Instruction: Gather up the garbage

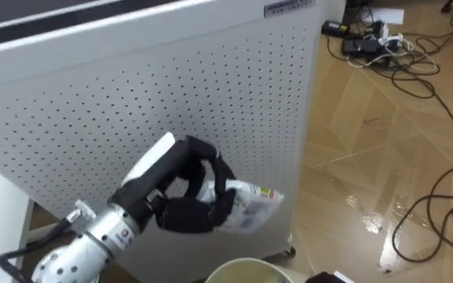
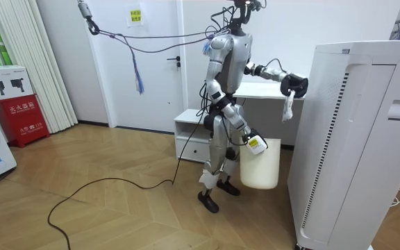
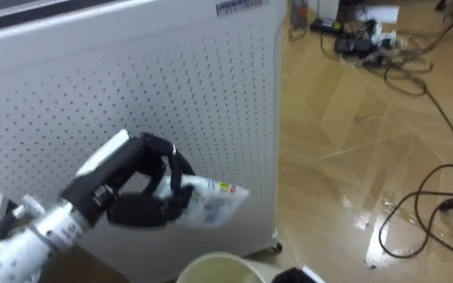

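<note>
Room view has my robot standing on the wooden floor (image 2: pixel 117 215) between a low white cabinet (image 2: pixel 189 128) and a tall white appliance (image 2: pixel 353 139), facing the appliance. Its left arm is stretched out at chest height. The left robot hand (image 1: pixel 189 211) is clamped on the plastic wrapper (image 1: pixel 252 206), with its dark fingers curled round one end and the rest sticking out to the right.

The wrapper is clear and crumpled, with some coloured print. In the eye views it is up in the air just in front of the appliance's perforated panel (image 1: pixel 171 94), near the panel's lower right corner. In the room view it hangs down from the hand.

Lower down is the white bin (image 2: pixel 260 167), level with the robot's legs and between them and the appliance. The right robot hand (image 2: pixel 255 144) is clamped on the bin's rim. From the head camera I get a curved piece of the bin's rim at the bottom edge, below the wrapper. What the bin holds I cannot tell.

Past the appliance, a tangle of cables (image 1: pixel 372 43) lies on the floor, and a black cable (image 1: pixel 439 212) loops nearer in. A red box (image 2: pixel 18 104) stands by the wall at the room view's left.
</note>
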Motion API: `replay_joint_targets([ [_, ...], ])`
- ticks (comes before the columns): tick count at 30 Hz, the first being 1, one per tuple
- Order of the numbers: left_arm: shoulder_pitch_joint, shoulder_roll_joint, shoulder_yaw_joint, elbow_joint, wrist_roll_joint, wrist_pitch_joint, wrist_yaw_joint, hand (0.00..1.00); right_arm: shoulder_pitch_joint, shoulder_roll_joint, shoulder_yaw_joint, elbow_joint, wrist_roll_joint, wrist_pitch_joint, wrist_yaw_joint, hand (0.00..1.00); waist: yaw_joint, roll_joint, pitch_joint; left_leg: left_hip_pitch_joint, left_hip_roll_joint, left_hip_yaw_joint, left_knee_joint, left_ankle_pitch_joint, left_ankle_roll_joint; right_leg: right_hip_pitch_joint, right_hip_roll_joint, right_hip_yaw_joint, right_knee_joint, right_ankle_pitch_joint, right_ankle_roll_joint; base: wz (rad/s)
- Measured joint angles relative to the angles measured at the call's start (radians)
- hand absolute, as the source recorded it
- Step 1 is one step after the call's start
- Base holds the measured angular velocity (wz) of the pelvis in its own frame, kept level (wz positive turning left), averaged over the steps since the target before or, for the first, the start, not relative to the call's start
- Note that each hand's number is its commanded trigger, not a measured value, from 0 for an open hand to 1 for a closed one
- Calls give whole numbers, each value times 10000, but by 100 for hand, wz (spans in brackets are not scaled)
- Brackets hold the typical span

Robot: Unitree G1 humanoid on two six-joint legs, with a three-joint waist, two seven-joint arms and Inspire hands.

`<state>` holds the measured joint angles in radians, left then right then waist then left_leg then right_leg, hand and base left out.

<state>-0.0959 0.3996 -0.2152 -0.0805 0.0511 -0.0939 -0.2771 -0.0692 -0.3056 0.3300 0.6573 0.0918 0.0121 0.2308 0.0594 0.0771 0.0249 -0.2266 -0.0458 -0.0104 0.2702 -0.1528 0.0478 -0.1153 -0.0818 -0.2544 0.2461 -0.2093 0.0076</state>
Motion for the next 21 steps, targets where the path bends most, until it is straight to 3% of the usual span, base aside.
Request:
replay_joint_targets([
  [6,44,-112,-502,1143,-33,-30,-228,100,-201,35,37,529,8,-110,-29,100,-9,-21,0,-372,7,-70,-10,4,5,-432,-44,-131,109,0,0,0],
  [13,178,-805,-1038,2782,105,-34,-687,100,-570,206,-10,960,242,-220,-54,100,4,-324,6,-681,36,-45,-10,7,6,-875,-33,-107,293,-1,0,-4],
  [21,99,-1280,-1276,3978,-5,-43,-1080,100,-879,550,17,1396,252,-251,-96,100,-61,-582,35,-886,20,-185,50,7,5,-984,-22,-229,285,-1,0,6],
])
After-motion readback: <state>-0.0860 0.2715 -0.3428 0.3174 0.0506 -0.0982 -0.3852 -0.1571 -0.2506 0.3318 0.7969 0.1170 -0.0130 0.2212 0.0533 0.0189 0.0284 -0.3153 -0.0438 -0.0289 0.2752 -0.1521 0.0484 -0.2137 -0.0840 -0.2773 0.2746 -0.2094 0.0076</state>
